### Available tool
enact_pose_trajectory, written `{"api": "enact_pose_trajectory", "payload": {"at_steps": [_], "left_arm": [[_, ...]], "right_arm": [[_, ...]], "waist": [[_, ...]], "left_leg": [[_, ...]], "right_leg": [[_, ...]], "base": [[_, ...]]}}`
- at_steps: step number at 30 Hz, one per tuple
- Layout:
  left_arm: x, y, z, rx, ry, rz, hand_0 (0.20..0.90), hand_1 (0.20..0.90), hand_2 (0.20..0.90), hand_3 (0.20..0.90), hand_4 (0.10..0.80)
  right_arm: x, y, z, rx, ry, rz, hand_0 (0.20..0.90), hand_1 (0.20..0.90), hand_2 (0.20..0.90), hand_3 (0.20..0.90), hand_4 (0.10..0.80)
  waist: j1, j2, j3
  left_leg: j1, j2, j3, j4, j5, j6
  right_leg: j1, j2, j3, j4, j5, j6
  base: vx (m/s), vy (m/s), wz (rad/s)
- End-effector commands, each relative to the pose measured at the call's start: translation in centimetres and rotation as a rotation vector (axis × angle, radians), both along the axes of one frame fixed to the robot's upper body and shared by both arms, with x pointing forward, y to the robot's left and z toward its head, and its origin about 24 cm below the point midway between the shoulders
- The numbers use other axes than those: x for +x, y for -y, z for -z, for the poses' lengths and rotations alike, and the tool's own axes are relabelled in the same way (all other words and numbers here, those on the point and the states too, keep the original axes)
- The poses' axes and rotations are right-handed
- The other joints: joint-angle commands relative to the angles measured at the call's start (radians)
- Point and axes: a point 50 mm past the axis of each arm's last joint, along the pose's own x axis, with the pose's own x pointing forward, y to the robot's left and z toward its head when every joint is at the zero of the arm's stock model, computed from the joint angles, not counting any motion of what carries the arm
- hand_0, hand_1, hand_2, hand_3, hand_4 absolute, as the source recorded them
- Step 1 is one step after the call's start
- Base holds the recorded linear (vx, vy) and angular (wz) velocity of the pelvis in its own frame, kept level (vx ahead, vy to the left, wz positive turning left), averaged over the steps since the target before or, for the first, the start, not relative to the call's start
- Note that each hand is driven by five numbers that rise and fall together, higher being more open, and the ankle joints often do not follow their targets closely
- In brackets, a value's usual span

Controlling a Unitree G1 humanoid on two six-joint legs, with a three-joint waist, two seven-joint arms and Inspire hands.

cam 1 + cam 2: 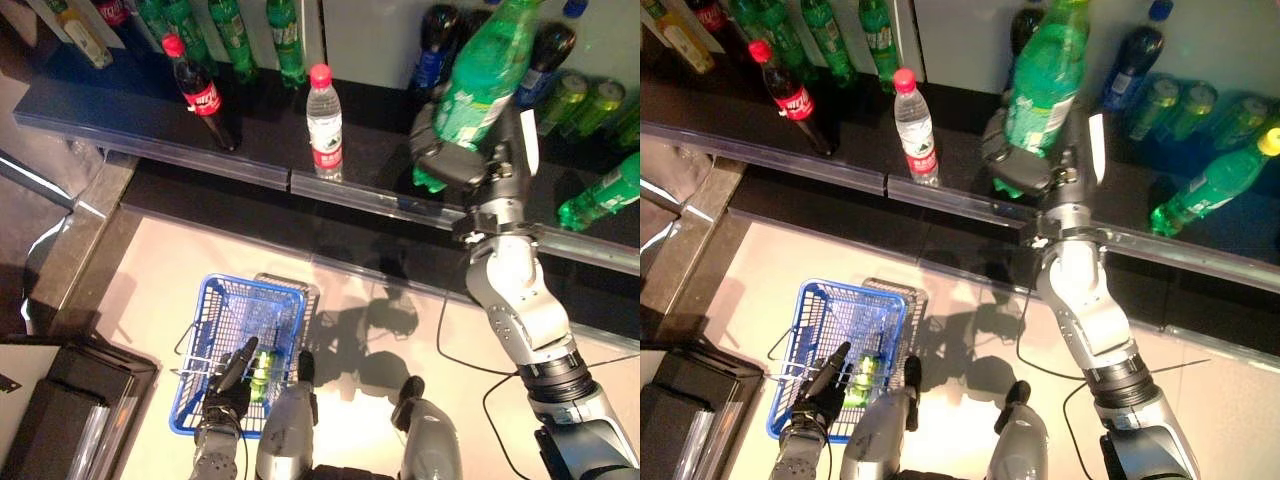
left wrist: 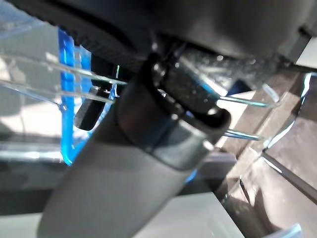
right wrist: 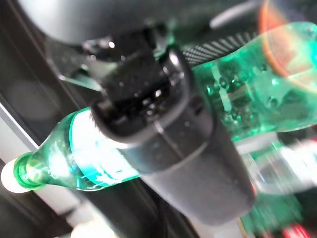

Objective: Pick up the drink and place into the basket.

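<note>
Nearest, the left hand (image 1: 228,392) grips the wire handle of the blue plastic-mesh shopping basket (image 1: 215,310), which already holds yellow-green drink cans. Far beyond the basket, over the dark shelf (image 1: 150,125), the right hand (image 1: 450,160) is clamped round a large green clear-plastic soda bottle (image 1: 480,80). It looks full, label midway. The pick looks done; next comes carrying it back and down to the basket.
</note>
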Motion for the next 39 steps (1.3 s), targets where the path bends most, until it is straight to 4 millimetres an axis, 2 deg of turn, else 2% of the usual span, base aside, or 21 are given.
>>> {"api": "enact_pose_trajectory", "payload": {"at_steps": [1, 7, 13, 14, 16, 20, 24, 26, 31, 33, 39], "left_arm": [[0.6, -3.0, -4.1, 0.200, 0.268, 0.019, 0.300, 0.300, 0.300, 0.200, 0.100], [1.9, -2.0, -7.2, 0.217, 0.441, 0.089, 0.300, 0.300, 0.300, 0.200, 0.100], [2.8, -1.0, -10.0, 0.234, 0.593, 0.189, 0.300, 0.300, 0.300, 0.200, 0.100], [2.8, -1.0, -10.0, 0.234, 0.593, 0.189, 0.300, 0.300, 0.300, 0.200, 0.100], [3.2, -0.2, -11.7, 0.242, 0.662, 0.256, 0.300, 0.300, 0.300, 0.200, 0.100], [3.5, 0.5, -13.0, 0.237, 0.710, 0.305, 0.300, 0.300, 0.300, 0.200, 0.100], [3.7, 1.3, -15.2, 0.285, 0.811, 0.381, 0.300, 0.300, 0.300, 0.200, 0.100], [3.8, 1.7, -17.0, 0.311, 0.879, 0.427, 0.300, 0.300, 0.300, 0.200, 0.100], [3.6, 2.5, -19.0, 0.314, 1.012, 0.525, 0.300, 0.300, 0.300, 0.200, 0.100], [3.4, 3.8, -21.0, 0.292, 1.129, 0.633, 0.300, 0.300, 0.300, 0.200, 0.100], [2.8, 5.7, -23.7, 0.256, 1.300, 0.806, 0.300, 0.300, 0.300, 0.200, 0.100]], "right_arm": [[-3.7, -3.8, -5.0, 0.086, 0.277, -0.292, 0.300, 0.300, 0.300, 0.200, 0.100], [-4.2, -7.0, -3.1, 0.081, 0.158, -0.455, 0.300, 0.300, 0.300, 0.200, 0.100], [-4.5, -8.8, -2.3, 0.075, 0.109, -0.511, 0.300, 0.300, 0.300, 0.200, 0.100], [-4.5, -8.8, -2.3, 0.075, 0.109, -0.511, 0.300, 0.300, 0.300, 0.200, 0.100], [-4.5, -9.7, -1.9, 0.075, 0.083, -0.515, 0.300, 0.300, 0.300, 0.200, 0.100], [-4.4, -10.4, -1.4, 0.080, 0.048, -0.514, 0.300, 0.300, 0.300, 0.200, 0.100], [-4.0, -11.1, -0.5, 0.082, 0.004, -0.476, 0.300, 0.300, 0.300, 0.200, 0.100], [-3.4, -11.4, 0.3, 0.091, -0.031, -0.439, 0.300, 0.300, 0.300, 0.200, 0.100], [-2.8, -11.7, 1.9, 0.104, -0.107, -0.411, 0.300, 0.300, 0.300, 0.200, 0.100], [-2.5, -12.1, 3.4, 0.102, -0.153, -0.387, 0.300, 0.300, 0.300, 0.200, 0.100], [-2.5, -13.2, 4.9, 0.083, -0.199, -0.372, 0.300, 0.300, 0.300, 0.200, 0.100]], "waist": [[0.033, -0.019, -0.236], [0.084, -0.016, -0.246], [0.133, -0.016, -0.245], [0.132, -0.016, -0.246], [0.164, -0.017, -0.248], [0.188, -0.017, -0.251], [0.216, -0.017, -0.248], [0.234, -0.017, -0.247], [0.258, -0.017, -0.247], [0.275, -0.015, -0.243], [0.298, -0.017, -0.234]], "left_leg": [[-0.005, 0.009, -0.029, 0.055, -0.010, -0.020], [-0.006, -0.006, -0.073, 0.049, 0.005, -0.022], [-0.013, -0.027, -0.123, 0.046, 0.013, -0.022], [-0.014, -0.027, -0.124, 0.046, 0.013, -0.022], [-0.017, -0.044, -0.158, 0.047, 0.014, -0.021], [-0.026, -0.058, -0.184, 0.050, 0.015, -0.019], [-0.036, -0.073, -0.216, 0.055, 0.017, -0.016], [-0.040, -0.081, -0.236, 0.059, 0.019, -0.014], [-0.051, -0.091, -0.262, 0.066, 0.023, -0.012], [-0.056, -0.098, -0.283, 0.073, 0.019, -0.010], [-0.049, -0.106, -0.309, 0.087, 0.000, -0.016]], "right_leg": [[0.065, 0.065, -0.040, -0.010, -0.065, -0.071], [0.098, 0.067, -0.070, -0.039, -0.057, -0.072], [0.123, 0.069, -0.102, -0.059, -0.049, -0.071], [0.123, 0.069, -0.103, -0.060, -0.048, -0.071], [0.141, 0.071, -0.118, -0.073, -0.045, -0.070], [0.152, 0.073, -0.135, -0.083, -0.041, -0.070], [0.160, 0.073, -0.156, -0.086, -0.038, -0.070], [0.169, 0.074, -0.169, -0.088, -0.036, -0.069], [0.178, 0.072, -0.189, -0.086, -0.037, -0.069], [0.183, 0.070, -0.205, -0.083, -0.037, -0.069], [0.198, 0.070, -0.207, -0.066, -0.061, -0.059]], "base": [[0.017, 0.002, 0.18], [-0.016, -0.004, 0.21], [-0.032, -0.018, 0.26], [-0.011, -0.033, 0.29], [-0.002, -0.038, 0.19], [0.000, -0.028, 0.26], [-0.005, -0.035, 0.19], [0.020, -0.041, 0.27], [0.019, -0.022, 0.18], [0.026, -0.030, 0.17], [0.063, -0.036, 0.11]]}}
